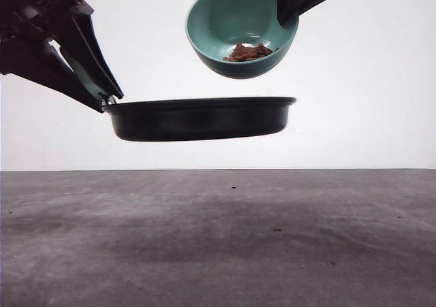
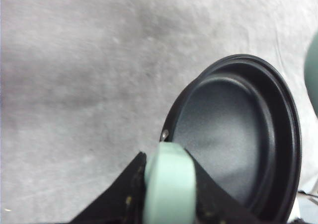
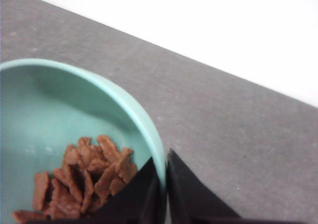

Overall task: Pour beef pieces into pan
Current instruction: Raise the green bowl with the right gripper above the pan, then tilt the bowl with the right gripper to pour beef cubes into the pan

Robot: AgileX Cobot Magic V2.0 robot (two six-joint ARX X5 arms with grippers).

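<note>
Grey, scuffed surface (image 1: 218, 246) runs across the foreground of the front view and ends at a white wall (image 1: 381, 116) behind. Above the surface, clear of it, hangs the pan (image 1: 199, 118), black and shallow, seen from the side and close to level, its far-side rim tipped slightly up. On the pan's handle side, the left gripper (image 1: 102, 92) comes down at a slant, and its dark fingers are clamped on the mint-green handle (image 2: 169, 184); in the left wrist view one finger lies against each side of that handle, with the thin metal neck and a rivet just beyond, and the pan's inside (image 2: 233, 139) looks bare and dark. Higher than the pan, above its half away from the handle, is the bowl (image 1: 235, 31), teal, tilted so that its mouth faces the camera, apart from the pan with open air between them. The beef pieces (image 1: 248, 52) lie in a small reddish-brown heap on the low side of the bowl's inside, near the rim that hangs over the pan. The right gripper (image 1: 289, 11) reaches the bowl from above, on the side away from the pan's handle, and is pinched on the rim: in the right wrist view one finger (image 3: 131, 194) sits inside the wall next to the beef pieces (image 3: 82, 177) and the other outside it, the rim of the bowl (image 3: 144, 119) between them.
</note>
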